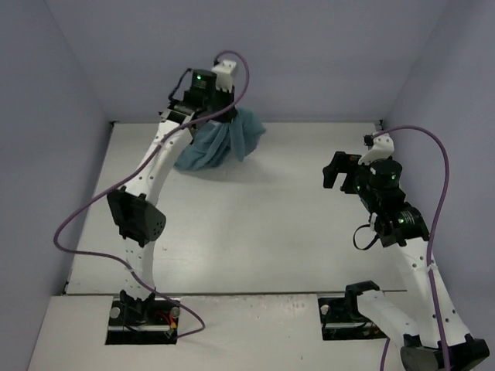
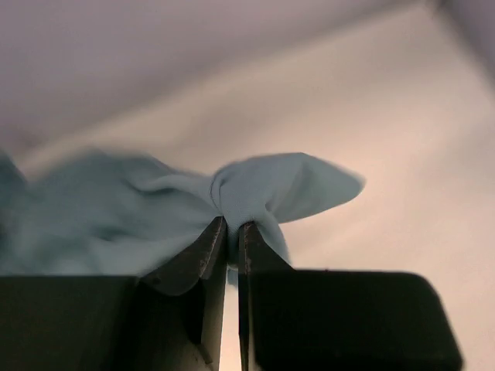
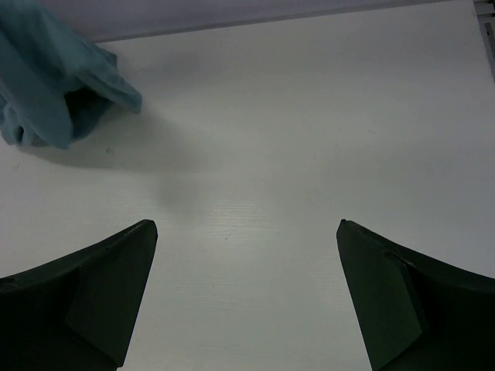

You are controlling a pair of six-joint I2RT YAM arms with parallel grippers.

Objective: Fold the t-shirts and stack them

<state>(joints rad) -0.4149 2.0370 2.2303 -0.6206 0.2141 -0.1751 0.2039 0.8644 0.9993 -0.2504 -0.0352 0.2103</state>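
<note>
The teal t-shirt (image 1: 220, 143) hangs bunched at the far left of the table, lifted by my left gripper (image 1: 215, 116), which is shut on a fold of it. In the left wrist view the cloth (image 2: 255, 189) is pinched between the two dark fingers, my left gripper (image 2: 232, 224) closed on it, with the rest draping to the left. My right gripper (image 1: 338, 171) hovers open over the right side of the table, well apart from the shirt. Its wrist view shows the right gripper (image 3: 247, 224) with fingers spread wide over bare table and the t-shirt (image 3: 54, 77) at the upper left.
The white table (image 1: 255, 232) is enclosed by pale walls at the back and both sides. The table's back edge meets the wall (image 3: 271, 19) just behind the shirt. Purple cables (image 1: 85, 209) loop off both arms.
</note>
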